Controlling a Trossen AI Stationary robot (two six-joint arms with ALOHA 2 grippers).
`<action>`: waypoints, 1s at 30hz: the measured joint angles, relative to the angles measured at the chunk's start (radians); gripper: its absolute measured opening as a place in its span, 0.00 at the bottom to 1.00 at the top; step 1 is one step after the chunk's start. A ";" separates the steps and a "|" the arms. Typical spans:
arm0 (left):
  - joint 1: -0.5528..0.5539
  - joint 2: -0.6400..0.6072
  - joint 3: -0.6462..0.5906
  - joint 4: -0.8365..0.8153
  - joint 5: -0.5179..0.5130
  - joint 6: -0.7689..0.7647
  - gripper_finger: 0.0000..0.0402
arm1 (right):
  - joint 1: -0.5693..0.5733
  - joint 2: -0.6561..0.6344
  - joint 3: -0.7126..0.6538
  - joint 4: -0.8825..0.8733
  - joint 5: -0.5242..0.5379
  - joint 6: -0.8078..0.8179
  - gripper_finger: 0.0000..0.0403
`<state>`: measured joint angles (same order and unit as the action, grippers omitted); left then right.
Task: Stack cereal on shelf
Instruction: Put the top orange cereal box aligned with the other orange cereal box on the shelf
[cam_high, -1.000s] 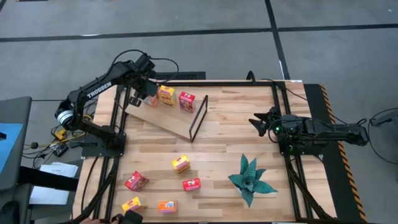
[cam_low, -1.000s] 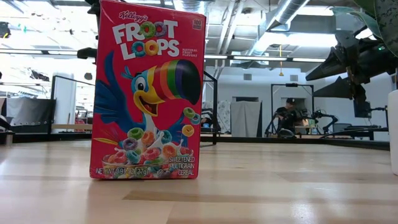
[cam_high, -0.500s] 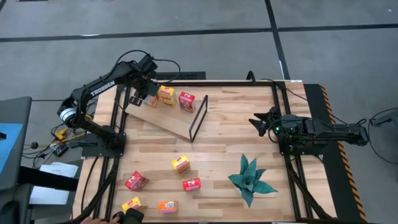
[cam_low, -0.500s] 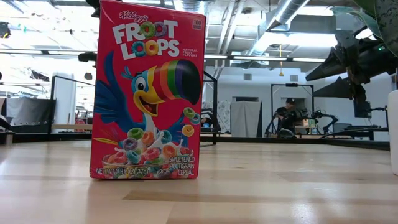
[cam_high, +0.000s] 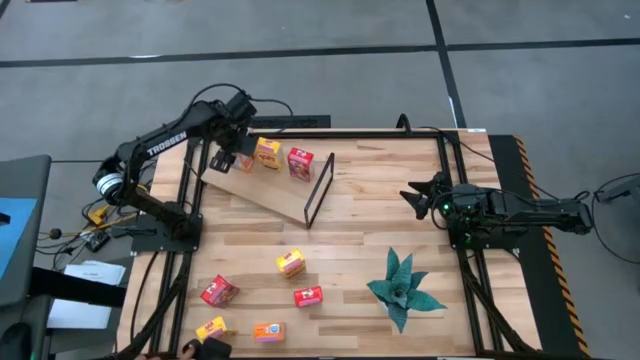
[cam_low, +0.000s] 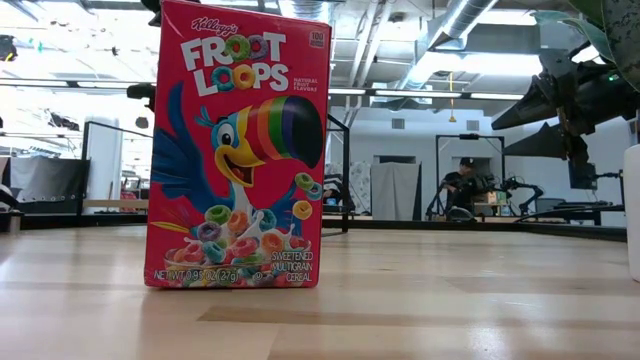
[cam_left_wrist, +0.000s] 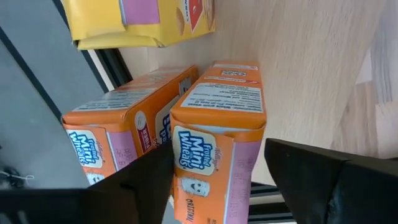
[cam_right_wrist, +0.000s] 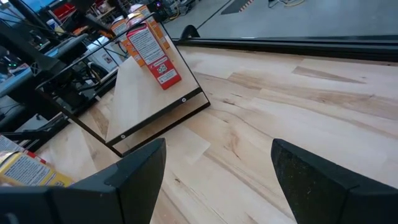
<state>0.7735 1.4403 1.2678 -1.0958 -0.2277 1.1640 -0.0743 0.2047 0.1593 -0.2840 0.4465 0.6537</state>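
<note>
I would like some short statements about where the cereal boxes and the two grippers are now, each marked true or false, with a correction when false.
1. The left gripper is at the shelf, with an orange Mini-Wheats box between its fingers. True.
2. The red box lies flat on the slatted tabletop. False: it stands upright on the shelf.
3. The right gripper holds a yellow box. False: it is open and empty, waiting at the table's right side.
4. A green artificial plant sits on the tabletop in front of the right arm. True.
5. Every cereal box is on the shelf. False: the yellow box and others remain on the tabletop.
</note>
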 joint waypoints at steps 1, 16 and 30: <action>-0.006 0.000 0.000 0.000 -0.006 -0.002 0.62 | 0.000 0.000 0.000 0.000 0.000 0.000 0.79; -0.055 -0.006 0.153 -0.183 -0.057 -0.143 0.70 | 0.000 0.000 0.000 0.000 0.000 -0.008 0.79; -0.084 -0.159 0.166 -0.162 0.242 -0.693 0.70 | 0.000 0.000 0.000 0.000 0.000 -0.011 0.79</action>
<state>0.6895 1.2815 1.4336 -1.2578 0.0147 0.4708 -0.0742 0.2047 0.1593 -0.2840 0.4461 0.6426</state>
